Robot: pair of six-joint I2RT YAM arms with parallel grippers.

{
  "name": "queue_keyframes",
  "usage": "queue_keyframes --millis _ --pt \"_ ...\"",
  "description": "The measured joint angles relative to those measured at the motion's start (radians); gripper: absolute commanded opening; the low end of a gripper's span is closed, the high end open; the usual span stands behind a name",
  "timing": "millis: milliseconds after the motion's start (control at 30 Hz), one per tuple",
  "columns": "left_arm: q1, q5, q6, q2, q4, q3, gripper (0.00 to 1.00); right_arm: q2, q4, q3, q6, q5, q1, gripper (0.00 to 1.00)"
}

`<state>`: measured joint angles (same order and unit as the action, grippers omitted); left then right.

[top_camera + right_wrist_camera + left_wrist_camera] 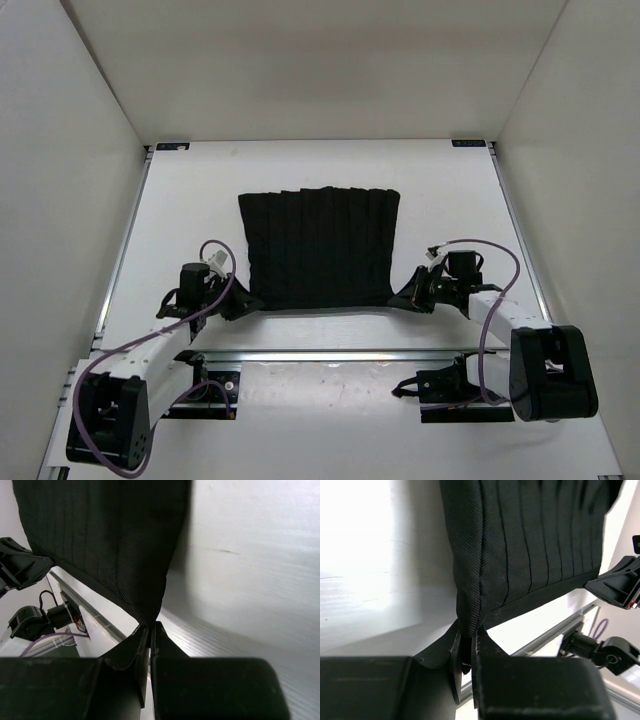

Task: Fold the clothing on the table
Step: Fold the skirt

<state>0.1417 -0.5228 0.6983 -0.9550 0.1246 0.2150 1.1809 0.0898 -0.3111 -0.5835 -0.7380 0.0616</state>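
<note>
The white table (180,200) carries the black pleated clothing (318,248), spread flat at the worktop's centre with one hem toward the near edge. The left gripper (245,303) pinches its near left corner; the right gripper (405,298) is clamped on its near right corner

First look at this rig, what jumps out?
The black pleated clothing spread mid-table, stark against the white. The left pincer is pinching its near left corner, and the right pincer is shut on its near right corner.
</note>
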Motion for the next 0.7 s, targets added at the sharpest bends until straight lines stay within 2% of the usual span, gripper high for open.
queue_keyframes --millis 200,333,400,500,600,700 --pt "-0.021 -0.029 0.049 0.112 0.016 0.0 0.0 -0.027 0.22 -0.177 0.138 -0.019 -0.01 0.0" --pt "-0.02 -0.054 0.097 0.127 0.035 0.047 0.0 -0.028 0.385 -0.361 0.228 -0.007 0.002 0.0" --pt "-0.024 -0.066 0.113 0.099 0.058 0.144 0.0 -0.026 0.459 -0.499 0.263 0.01 0.012 0.0" --pt "-0.044 -0.081 0.132 0.024 0.074 0.391 0.0 -0.003 0.542 -0.774 0.304 0.03 0.015 0.01" --pt "-0.058 -0.092 0.142 -0.058 0.057 0.679 0.0 0.034 0.574 -1.037 0.327 0.046 0.015 0.01" --pt "-0.069 -0.112 0.153 -0.132 0.005 0.869 0.0 0.083 0.585 -1.229 0.347 0.051 0.015 0.0"
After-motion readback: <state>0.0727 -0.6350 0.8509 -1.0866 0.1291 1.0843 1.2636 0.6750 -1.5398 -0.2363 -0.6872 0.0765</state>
